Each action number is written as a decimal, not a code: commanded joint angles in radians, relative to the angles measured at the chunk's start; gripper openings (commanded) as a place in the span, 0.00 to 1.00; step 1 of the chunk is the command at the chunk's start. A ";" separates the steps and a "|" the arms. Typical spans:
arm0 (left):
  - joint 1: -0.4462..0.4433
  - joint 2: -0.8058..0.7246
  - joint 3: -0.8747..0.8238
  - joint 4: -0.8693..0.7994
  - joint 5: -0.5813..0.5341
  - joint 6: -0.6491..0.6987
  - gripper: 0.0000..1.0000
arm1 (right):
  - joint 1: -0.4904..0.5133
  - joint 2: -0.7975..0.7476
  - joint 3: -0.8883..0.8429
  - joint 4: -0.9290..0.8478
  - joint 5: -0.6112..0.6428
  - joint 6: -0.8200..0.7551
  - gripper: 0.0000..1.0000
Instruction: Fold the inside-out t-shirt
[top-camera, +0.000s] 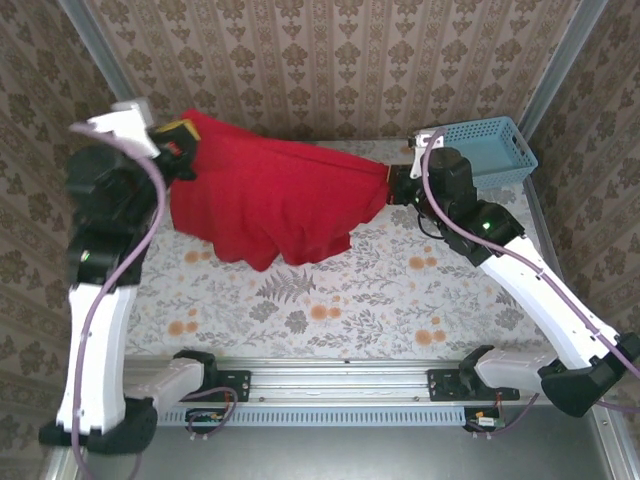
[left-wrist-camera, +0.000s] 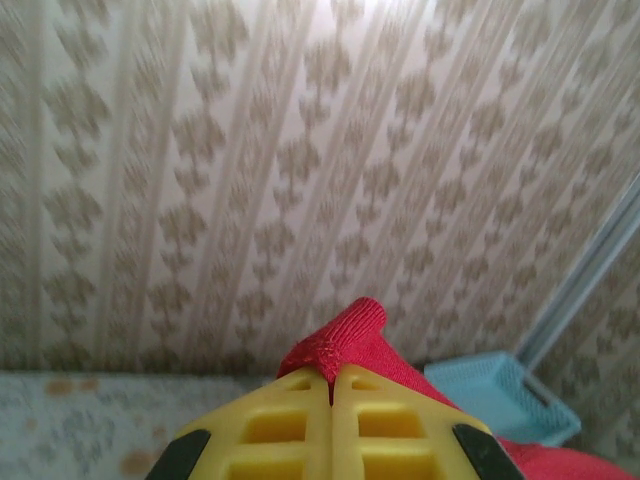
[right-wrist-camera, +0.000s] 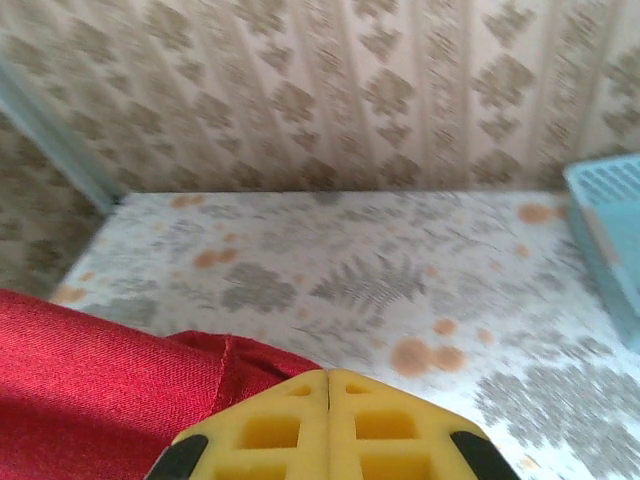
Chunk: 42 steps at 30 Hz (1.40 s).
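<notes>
The inside-out t-shirt (top-camera: 265, 195) is plain red cloth, stretched in the air between my two grippers, its lower edge drooping onto the floral table. At the upper left, my left gripper (top-camera: 186, 142) is shut on one end. In the left wrist view a small red fold (left-wrist-camera: 345, 335) pokes out beyond the closed yellow fingertips (left-wrist-camera: 331, 385). My right gripper (top-camera: 395, 182) is shut on the other end, near the basket. In the right wrist view its yellow fingers (right-wrist-camera: 328, 385) are pressed together, with the red cloth (right-wrist-camera: 100, 390) running off to their left.
A light-blue plastic basket (top-camera: 490, 150) stands at the back right corner, close behind the right gripper; it also shows as the basket (left-wrist-camera: 500, 395) and the basket (right-wrist-camera: 610, 230). Patterned walls close in the back and sides. The floral tablecloth (top-camera: 400, 290) lies bare in front of the shirt.
</notes>
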 joint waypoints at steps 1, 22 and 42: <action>-0.103 0.128 -0.062 -0.057 0.030 0.034 0.00 | -0.059 -0.001 -0.096 -0.121 0.127 0.090 0.00; -0.150 0.415 -0.438 -0.043 0.010 -0.059 0.70 | -0.277 0.067 -0.447 -0.156 0.026 0.248 0.24; -0.324 1.149 0.188 -0.149 -0.029 0.072 0.65 | -0.367 0.320 -0.483 -0.055 -0.150 0.239 0.59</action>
